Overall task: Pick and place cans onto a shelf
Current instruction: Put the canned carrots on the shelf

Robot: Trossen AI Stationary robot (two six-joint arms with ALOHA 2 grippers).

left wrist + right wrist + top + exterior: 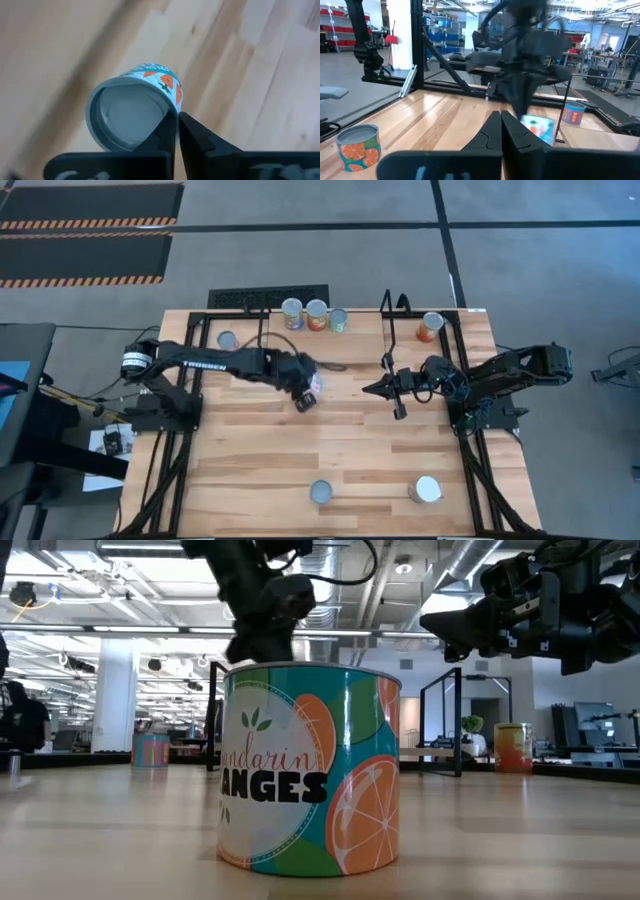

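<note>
High view: left gripper (309, 392), mid-table, pinches a small teal-and-orange tin can (313, 385). Light-wood shelf with black wire frames (400, 330) lies toward one o'clock. Carry level, clear the frame. Right gripper (385, 388), pressed together, waits at three o'clock.

Plank-topped wooden table (330, 445), and here's the layout. Along the far edge, three cans in a tight row: one (291, 310), the next (317, 312), the third (338, 320), touching or nearly so. Another can (228, 339) stands alone near the far left corner. At the far right corner sits an orange can (431, 327), just beside the shelf's black wire frame (389, 330). Near edge now: two cans, well apart, one central (321, 493), one towards the right (427, 490).
</note>
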